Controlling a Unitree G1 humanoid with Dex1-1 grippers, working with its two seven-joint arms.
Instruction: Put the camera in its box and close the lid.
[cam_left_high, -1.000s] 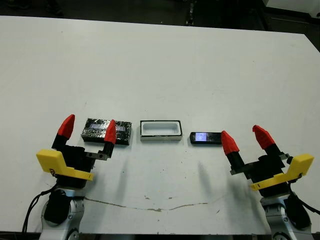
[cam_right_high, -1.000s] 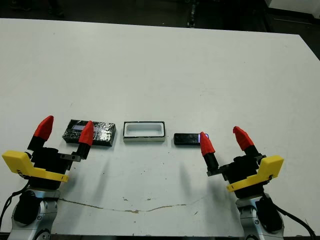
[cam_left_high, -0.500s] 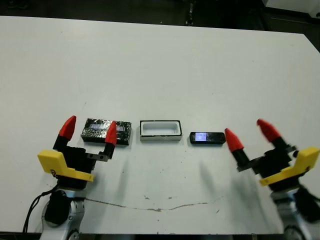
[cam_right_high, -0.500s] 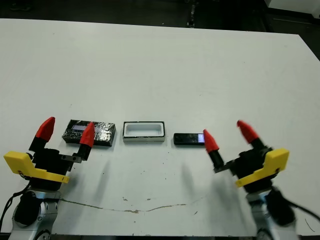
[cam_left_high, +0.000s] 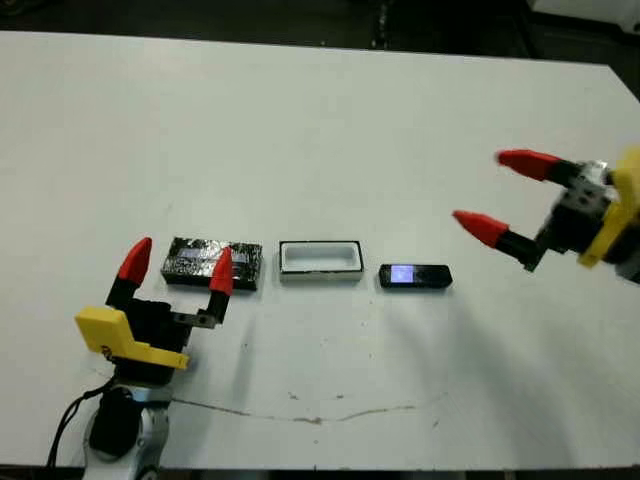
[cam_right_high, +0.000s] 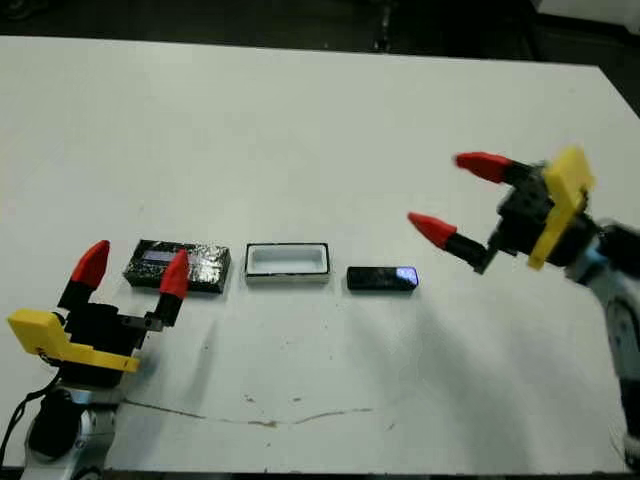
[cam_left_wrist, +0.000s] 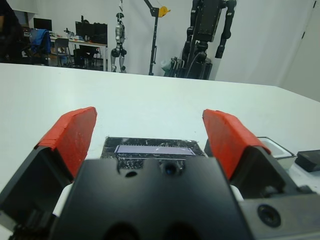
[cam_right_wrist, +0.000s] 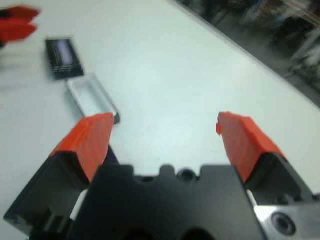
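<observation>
White table, flat and matte, carrying three items in a single row across the near half. From the robot's left: flat black rectangular lid with a glittery speckled top and a pale label strip; small shallow rectangular box with white interior and dark rim, open side up and holding nothing; slim black bar-shaped camera with a bluish-white glossy patch on its face. Lid and box lying just beside each other with a narrow strip of table between; camera just beside the box on the right, likewise apart from it. All three flat on the table, long sides roughly in line.

Left gripper, black body with yellow bracket and two red-tipped fingers, positioned low at the near edge, directly in front of the lid. Fingers spread wide, gripping nothing; inner finger overlapping the lid's near right corner in the head view. In the left wrist view, lid framed between the two spread fingers, box corner and camera end visible at the side.

Right gripper raised above the table on the right, well apart from the camera, pointing toward the robot's left. Fingers set wide apart, nothing between them. Right wrist view somewhat blurred: box and lid discernible beyond the fingers.

Long dark scuff line marked along the near part of the table.
</observation>
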